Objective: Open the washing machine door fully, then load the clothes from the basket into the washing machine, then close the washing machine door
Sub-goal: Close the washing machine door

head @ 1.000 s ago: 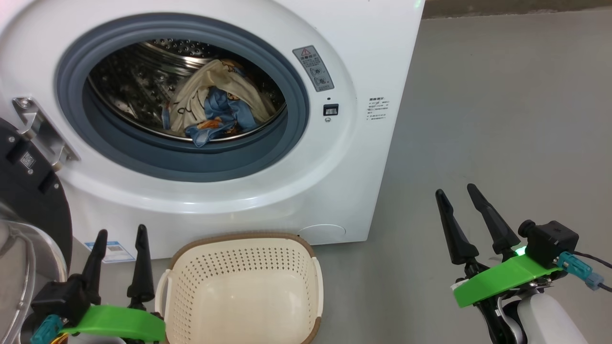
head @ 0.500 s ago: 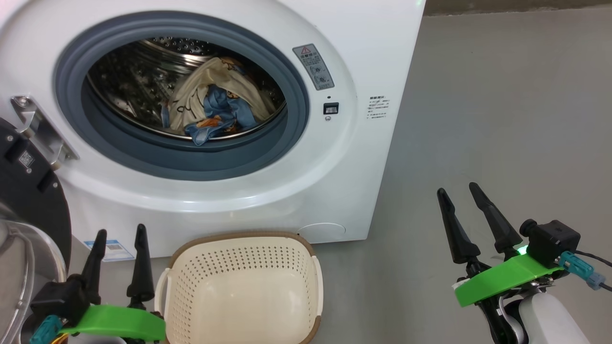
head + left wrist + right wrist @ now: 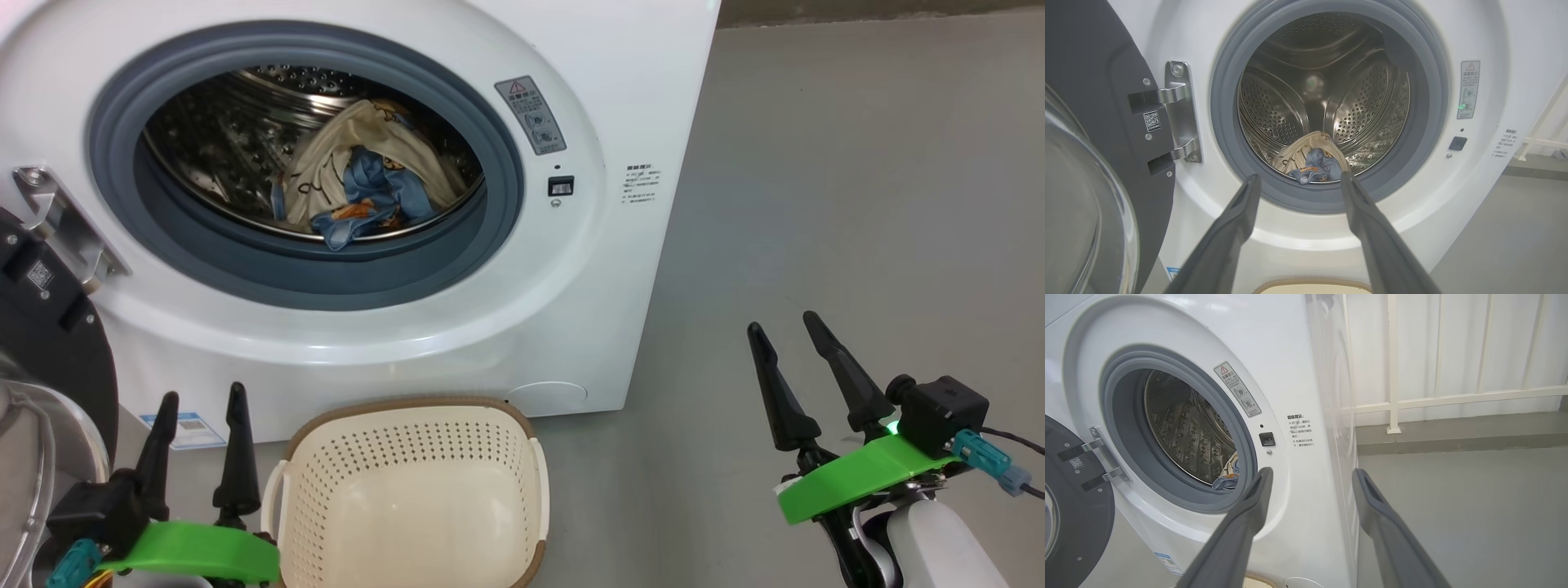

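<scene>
Grey floor [image 3: 857, 204]; the cream perforated basket [image 3: 408, 403] sits empty. Left gripper [image 3: 203, 392] and right gripper [image 3: 781, 321] hang released (nothing held). Blue-and-cream clothes [image 3: 359, 192] lie inside the drum of the white front-loader [image 3: 629, 90]; the glossy black door [image 3: 49, 351] at left stands open.

Ahead of you the washing machine [image 3: 588, 327] stands on the floor [image 3: 857, 204], with its door [image 3: 49, 343] swung out to your left. The clothes [image 3: 359, 192] lie inside the drum [image 3: 220, 139]. The basket [image 3: 408, 406] sits on the floor just before the machine, below the opening. Your left tool [image 3: 204, 392] hangs just left of the basket. Your right tool [image 3: 781, 321] is well off to the right, over the floor.
</scene>
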